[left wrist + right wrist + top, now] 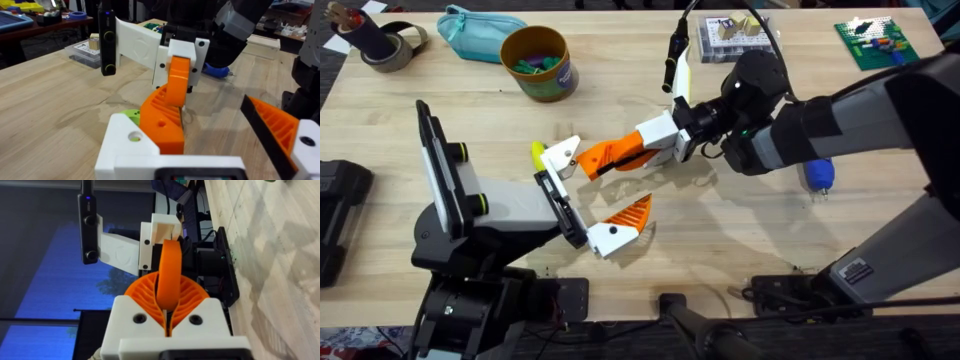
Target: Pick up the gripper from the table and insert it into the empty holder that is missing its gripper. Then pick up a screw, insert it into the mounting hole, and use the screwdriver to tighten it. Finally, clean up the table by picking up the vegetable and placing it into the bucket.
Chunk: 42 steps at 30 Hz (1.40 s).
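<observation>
The step in hand is the first one, seating the gripper in the holder; nothing of the screw or the clean-up looks begun.

In the overhead view the right claw sits just past table centre toward 1 o'clock; its orange pads are pressed together on the gripper, which the right wrist view shows as an orange blade pinched between the two ribbed pads; it is held clear of the table and points toward 9 o'clock.

The holder tips the left arm, just left of centre; the gripper's far end is at or touching it, but whether it has entered the slot I cannot tell; in the left wrist view the gripper lies right beside the holder, its hole unfilled.

The left claw is not closing on anything; its one fitted finger stands at 6 o'clock of the gripper, well apart from the bare holder, so it reads as spread.

The bucket stands at 11 o'clock, near the far edge, with small coloured bits inside.

Next, I judge, the right arm must line the gripper's orange base up with the holder and press it home; a slight tilt could jam it, so the left arm should be kept steady.
</observation>
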Each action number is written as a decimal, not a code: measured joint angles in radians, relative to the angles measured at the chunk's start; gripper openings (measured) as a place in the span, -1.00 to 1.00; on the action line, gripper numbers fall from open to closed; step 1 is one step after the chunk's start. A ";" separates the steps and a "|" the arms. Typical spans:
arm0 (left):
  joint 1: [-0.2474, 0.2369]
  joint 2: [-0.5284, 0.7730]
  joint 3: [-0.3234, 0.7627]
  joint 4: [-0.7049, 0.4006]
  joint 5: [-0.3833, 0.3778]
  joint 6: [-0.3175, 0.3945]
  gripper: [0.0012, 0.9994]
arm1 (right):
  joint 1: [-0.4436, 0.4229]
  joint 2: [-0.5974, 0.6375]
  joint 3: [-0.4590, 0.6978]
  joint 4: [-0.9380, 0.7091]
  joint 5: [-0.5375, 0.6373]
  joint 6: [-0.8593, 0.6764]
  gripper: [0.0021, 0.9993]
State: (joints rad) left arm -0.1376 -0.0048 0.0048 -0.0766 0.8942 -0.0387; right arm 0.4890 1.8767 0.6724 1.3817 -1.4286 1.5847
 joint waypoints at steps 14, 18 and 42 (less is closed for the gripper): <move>0.000 0.005 0.000 0.003 0.000 0.000 0.97 | -0.028 0.000 -0.001 0.058 -0.057 0.009 -0.96; 0.000 0.005 0.000 0.002 0.000 0.000 0.97 | -0.038 0.000 -0.001 0.116 -0.065 0.029 -0.96; 0.000 0.005 0.001 -0.009 0.065 0.000 0.97 | -0.076 -0.147 -0.048 0.138 -0.080 0.065 -0.96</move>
State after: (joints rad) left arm -0.1379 -0.0002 0.0059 -0.0856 0.9591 -0.0383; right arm 0.4129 1.7295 0.6239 1.5197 -1.5089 1.6500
